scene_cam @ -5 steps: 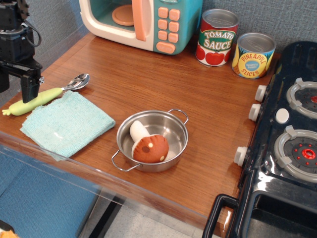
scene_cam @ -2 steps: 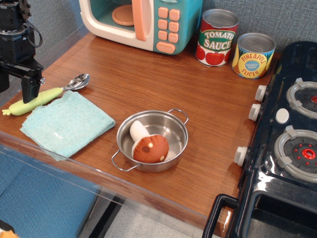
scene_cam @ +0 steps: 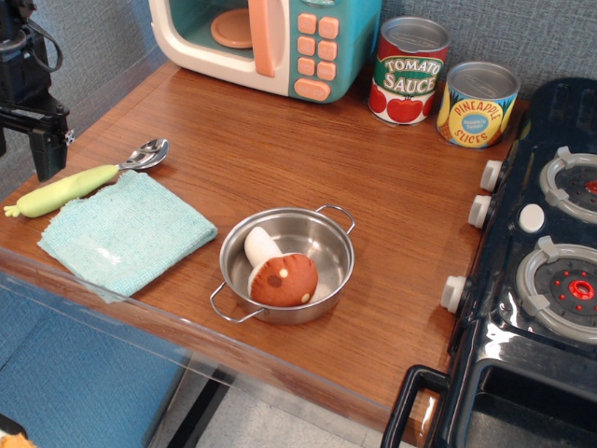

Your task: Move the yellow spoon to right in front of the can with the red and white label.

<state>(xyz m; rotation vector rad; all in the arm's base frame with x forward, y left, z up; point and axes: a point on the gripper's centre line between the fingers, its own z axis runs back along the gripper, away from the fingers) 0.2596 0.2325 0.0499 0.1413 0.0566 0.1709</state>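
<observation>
The yellow spoon (scene_cam: pixel 65 189) lies flat on the wooden table at the far left, its metal bowl pointing right, just behind a cloth. My gripper (scene_cam: pixel 25 149) hangs above and just behind the handle end, open and empty, not touching the spoon; its left finger is cut off by the frame edge. The can with the red and white label (scene_cam: pixel 409 73), marked TOMATO SAUCE, stands upright at the back right of the table, far from the spoon.
A light-blue cloth (scene_cam: pixel 126 231) lies in front of the spoon. A steel pot (scene_cam: pixel 328 235) holds a toy mushroom (scene_cam: pixel 280 277) mid-table. A toy microwave (scene_cam: pixel 270 37) stands at the back, a pineapple can (scene_cam: pixel 478 105) beside the tomato can, a black stove (scene_cam: pixel 541 271) at right.
My gripper has lifted up and shifted slightly left, away from the spoon's handle. The spoon has not moved.
</observation>
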